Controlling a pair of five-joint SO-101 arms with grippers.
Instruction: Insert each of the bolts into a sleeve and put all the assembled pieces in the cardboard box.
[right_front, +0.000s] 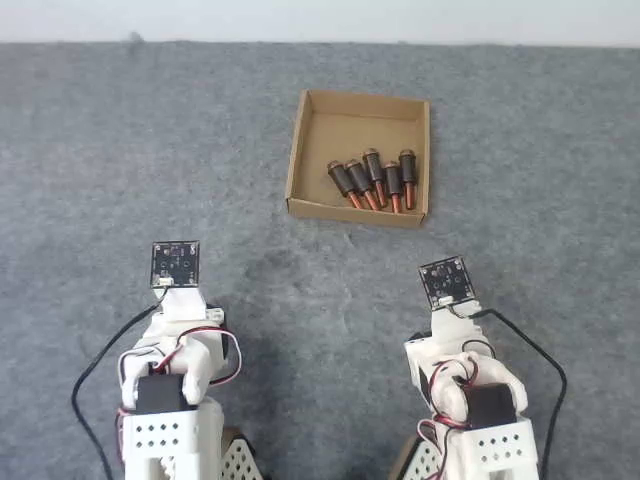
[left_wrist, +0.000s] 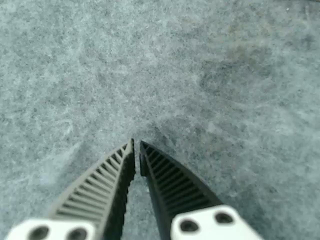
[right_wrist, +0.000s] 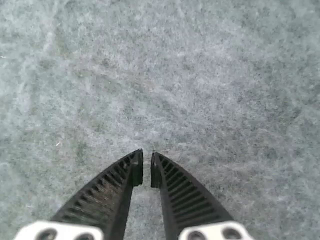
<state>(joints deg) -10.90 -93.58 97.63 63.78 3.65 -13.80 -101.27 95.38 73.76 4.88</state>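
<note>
The cardboard box (right_front: 345, 115) sits at the far middle of the grey felt table. Several assembled pieces (right_front: 375, 180), copper bolts in dark sleeves, lie side by side against its near wall. The left arm (right_front: 175, 330) is folded back at the near left, well short of the box. Its gripper (left_wrist: 136, 145) is shut just above bare felt with nothing between the fingers. At the near right stands the right arm (right_front: 455, 350), also folded back. Its gripper (right_wrist: 146, 155) is shut over bare felt and holds nothing.
Grey felt (right_front: 120, 150) covers the whole table, up to a pale wall along the far edge. Cables (right_front: 95, 370) loop beside both arm bases at the near edge.
</note>
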